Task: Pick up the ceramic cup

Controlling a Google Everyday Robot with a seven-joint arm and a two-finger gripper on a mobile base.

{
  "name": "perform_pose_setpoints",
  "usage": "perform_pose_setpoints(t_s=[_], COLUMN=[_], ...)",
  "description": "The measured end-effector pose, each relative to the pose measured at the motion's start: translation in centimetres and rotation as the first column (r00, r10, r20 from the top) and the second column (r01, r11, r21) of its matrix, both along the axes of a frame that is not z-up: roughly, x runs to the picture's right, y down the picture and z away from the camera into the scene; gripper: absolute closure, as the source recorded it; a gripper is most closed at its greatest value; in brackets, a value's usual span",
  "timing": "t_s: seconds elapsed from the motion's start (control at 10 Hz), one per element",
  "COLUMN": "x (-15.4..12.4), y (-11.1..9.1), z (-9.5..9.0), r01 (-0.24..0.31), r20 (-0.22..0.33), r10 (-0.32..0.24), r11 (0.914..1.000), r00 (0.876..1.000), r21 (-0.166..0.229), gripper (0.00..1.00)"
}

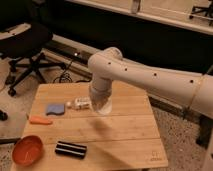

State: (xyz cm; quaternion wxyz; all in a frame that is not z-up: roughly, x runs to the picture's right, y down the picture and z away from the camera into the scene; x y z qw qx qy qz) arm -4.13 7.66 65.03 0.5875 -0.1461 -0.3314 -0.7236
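The ceramic cup (104, 108) is small, plain and white. It hangs at the end of my arm, lifted off the wooden table (125, 135), with its shadow on the boards below it. My gripper (100, 100) is over the middle of the table, shut on the cup, and the white wrist hides most of the fingers. The white bottle with a printed label (81, 103) lies on its side just left of the cup.
A blue sponge (55, 108) and an orange stick-like item (40, 120) lie at the table's left. An orange bowl (27, 150) and a black striped block (70, 149) sit at the front left. An office chair (25, 45) stands behind the table on the left.
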Motion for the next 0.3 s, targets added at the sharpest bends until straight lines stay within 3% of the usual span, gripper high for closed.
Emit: perform_pose_setpoints(t_s=[0.2, 0.3], x=[-0.3, -0.3], y=[0.2, 0.3], z=[-3.5, -3.8], r01=[0.024, 0.028], r20=[0.058, 0.067], r10=[-0.025, -0.029], r11=[0.9995, 0.9994], r00=[0.998, 0.997], r21=[0.018, 0.019], gripper=[1.0, 1.0])
